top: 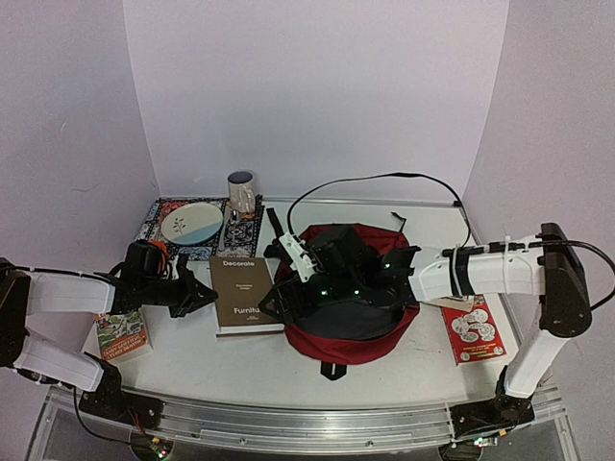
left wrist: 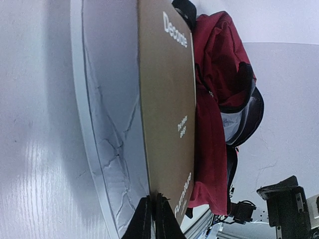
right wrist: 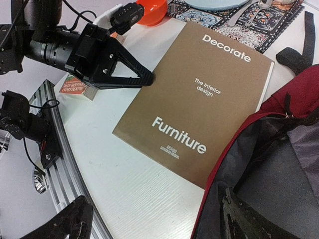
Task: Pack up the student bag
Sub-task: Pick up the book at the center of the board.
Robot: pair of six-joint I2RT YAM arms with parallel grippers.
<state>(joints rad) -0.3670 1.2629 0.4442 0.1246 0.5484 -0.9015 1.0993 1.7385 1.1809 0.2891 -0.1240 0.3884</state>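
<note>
At the table's (top: 202, 370) 8 o'clock, a small paperback (top: 120, 333) with a green and red cover lies partly under the left arm. The left gripper (top: 204, 293) points toward 3 o'clock with its fingers (right wrist: 130, 75) pressed together into a point. The tip touches the 9 o'clock edge of the brown book (top: 246, 293). None of the cover is caught between them. Up at 11 o'clock a patterned mat (top: 154, 213) carries a pale plate (top: 191, 225), with a mug (top: 240, 190) at the mat's 1 o'clock corner. The brown book lies flat with its cover up, printed "Decorate" and "Furniture", and its 3 o'clock edge sits just beside the student bag (top: 363, 336). The bag, dark red with black straps, lies at the table's centre, a little toward 3 o'clock. Its mouth gapes upward and shows a grey lining. The right gripper (right wrist: 154, 226) hangs over that mouth with its jaws spread wide and the bag's red rim between them. One finger (right wrist: 246, 219) is over the lining and the other over bare table. At the bag's 3 o'clock a red booklet (top: 473, 329) lies flat, partly under the right arm. A black cable (top: 384, 176) arches across at 12 o'clock.
</note>
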